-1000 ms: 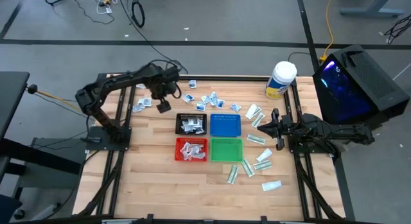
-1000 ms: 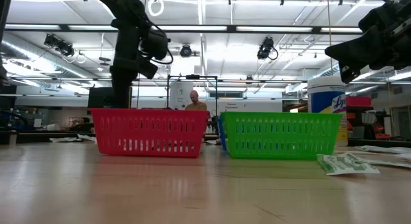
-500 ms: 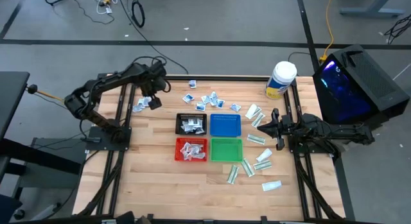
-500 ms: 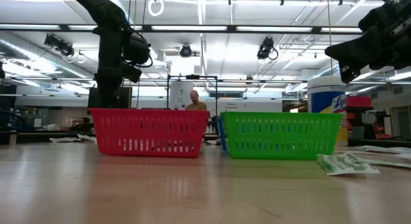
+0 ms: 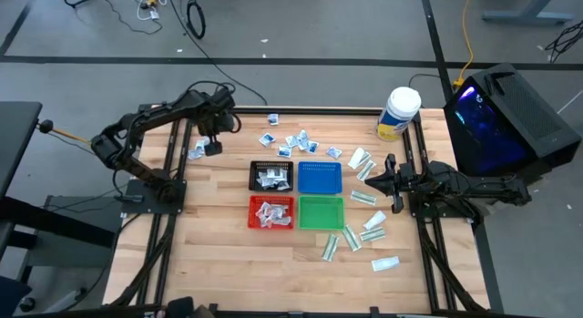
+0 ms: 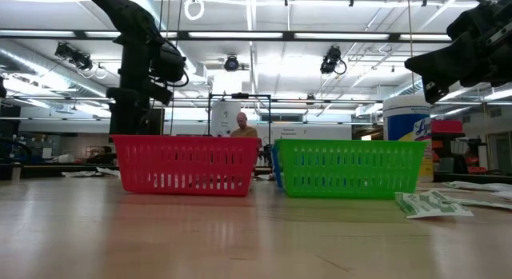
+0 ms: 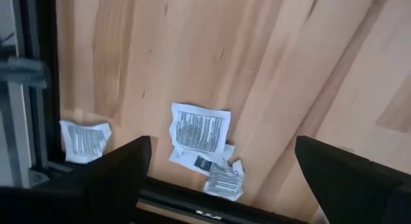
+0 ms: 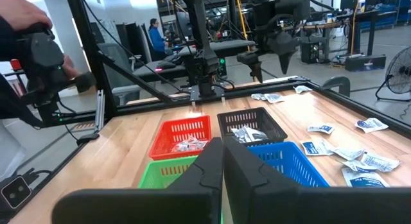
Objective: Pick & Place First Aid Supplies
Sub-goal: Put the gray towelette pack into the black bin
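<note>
Left end effector [image 5: 211, 147] now farther left, wide open, empty, above squarish packets [image 7: 198, 129] near table edge.

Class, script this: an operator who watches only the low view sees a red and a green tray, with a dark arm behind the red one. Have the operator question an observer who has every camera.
Operator: What is that arm behind the red tray doing?
Observer: That is the left gripper, fingers open, above a few small white packets that lie by the table's left edge.
Operator: Are the red and green the only trays?
Observer: No. A black tray stands behind the red one and a blue tray behind the green one.
</note>
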You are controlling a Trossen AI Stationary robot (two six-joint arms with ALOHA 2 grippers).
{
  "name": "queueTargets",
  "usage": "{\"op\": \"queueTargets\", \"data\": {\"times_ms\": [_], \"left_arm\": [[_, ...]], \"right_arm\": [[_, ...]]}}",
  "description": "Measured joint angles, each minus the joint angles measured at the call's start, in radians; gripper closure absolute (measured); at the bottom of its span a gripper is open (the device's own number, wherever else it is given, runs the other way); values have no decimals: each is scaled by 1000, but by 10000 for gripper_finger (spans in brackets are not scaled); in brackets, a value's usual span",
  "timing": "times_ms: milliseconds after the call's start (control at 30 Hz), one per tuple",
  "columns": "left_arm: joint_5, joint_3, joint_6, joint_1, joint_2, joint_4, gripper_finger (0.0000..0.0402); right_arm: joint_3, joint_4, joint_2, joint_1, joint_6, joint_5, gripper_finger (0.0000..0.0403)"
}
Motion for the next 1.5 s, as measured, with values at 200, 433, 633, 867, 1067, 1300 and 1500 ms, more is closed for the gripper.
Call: {"op": "queueTargets", "data": {"times_ms": [200, 433, 633, 867, 1067, 1300, 1500], "left_arm": [[70, 0, 20, 39, 0, 1, 8], [59, 0, 20, 114, 0, 0, 9], [59, 0, 19, 172, 3, 37, 9], [59, 0, 27, 156, 89, 19, 10], [17, 0, 46, 149, 171, 21, 10], [-81, 0, 78, 101, 252, 24, 10], [-89, 0, 70, 70, 303, 36, 10]], "right_arm": [[0, 0, 0, 0, 0, 0, 385], [0, 0, 0, 0, 0, 0, 385], [0, 0, 0, 0, 0, 0, 385], [0, 0, 0, 0, 0, 0, 385], [0, 0, 0, 0, 0, 0, 385], [0, 0, 0, 0, 0, 0, 385], [0, 0, 0, 0, 0, 0, 385]]}}
